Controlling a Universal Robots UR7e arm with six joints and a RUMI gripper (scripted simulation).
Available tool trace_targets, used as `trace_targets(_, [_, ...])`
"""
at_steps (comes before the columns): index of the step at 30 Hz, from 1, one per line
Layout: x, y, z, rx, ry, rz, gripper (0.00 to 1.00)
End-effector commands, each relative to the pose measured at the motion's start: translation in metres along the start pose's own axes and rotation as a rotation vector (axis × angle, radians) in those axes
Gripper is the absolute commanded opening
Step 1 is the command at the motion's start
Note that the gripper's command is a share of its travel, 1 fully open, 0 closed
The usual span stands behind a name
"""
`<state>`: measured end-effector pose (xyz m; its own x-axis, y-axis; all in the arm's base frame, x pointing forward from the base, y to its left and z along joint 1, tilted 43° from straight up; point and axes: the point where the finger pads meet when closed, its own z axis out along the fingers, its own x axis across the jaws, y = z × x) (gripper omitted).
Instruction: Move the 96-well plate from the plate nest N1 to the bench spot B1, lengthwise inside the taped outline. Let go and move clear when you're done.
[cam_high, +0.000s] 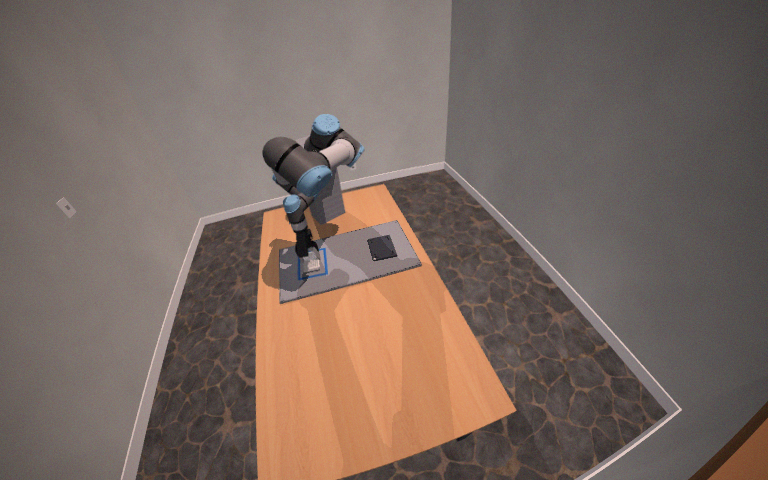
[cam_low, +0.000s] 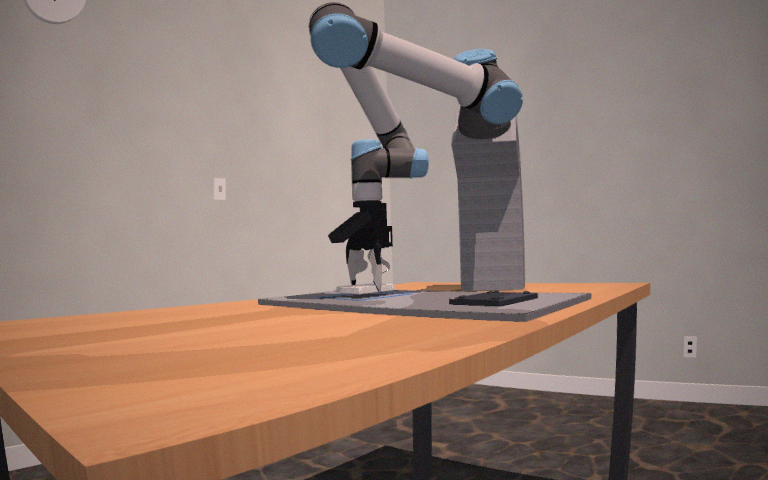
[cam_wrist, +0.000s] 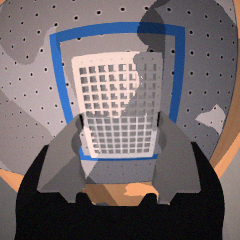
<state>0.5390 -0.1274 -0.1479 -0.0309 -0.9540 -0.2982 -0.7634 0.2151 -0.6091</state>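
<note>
- No readable text, labels, brands or numbers in any view.
- 96-well plate (cam_wrist: 117, 107), centre of the wrist view: bare grid of wells, no lettering legible.
- Blue taped outline (cam_wrist: 60, 80) around it: plain tape, no tag readable.
- Dark plate nest (cam_high: 381, 247), right of centre in the top view: no marking legible.
- Round object (cam_low: 55, 7) on the wall, upper left of the exterior view: cut off by the frame, nothing readable.
</note>
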Motion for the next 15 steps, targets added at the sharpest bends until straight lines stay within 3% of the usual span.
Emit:
trace_targets(1, [0.0002,-0.0003,0.0003,0.001,0.001,0.000,0.00])
trace_targets(15, [0.0002,-0.0003,0.0023,0.001,0.001,0.000,0.00])
